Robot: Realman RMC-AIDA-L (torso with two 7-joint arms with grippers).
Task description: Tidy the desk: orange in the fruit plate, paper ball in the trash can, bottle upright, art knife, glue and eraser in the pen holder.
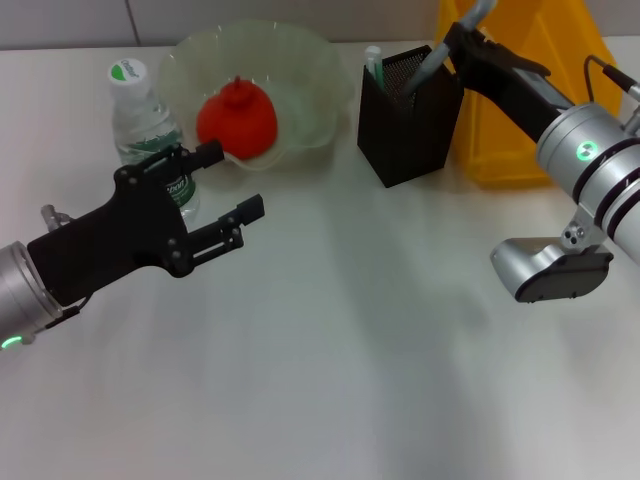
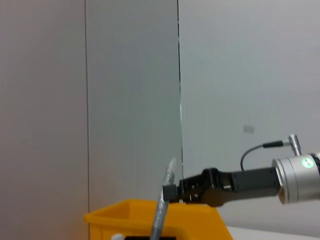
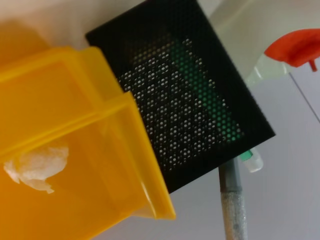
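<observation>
Nearest me, my left gripper (image 1: pixel 232 190) hovers spread wide, holding nothing, beside the one upright bottle (image 1: pixel 147 125). Behind it one orange (image 1: pixel 237 120) lies in the plate (image 1: pixel 290 75), one paper ball (image 3: pixel 36 164) in the yellow bin (image 1: pixel 520 110). My right gripper (image 1: pixel 455 42) pinches a grey knife (image 1: pixel 432 62) standing in the mesh holder (image 1: pixel 408 115) between them.

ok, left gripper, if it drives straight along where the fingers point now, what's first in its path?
In the head view the open left gripper points toward the pen holder, with bare table between. The fruit plate and orange lie to one side of that line. Depth and height are unclear, so it might pass over.
</observation>
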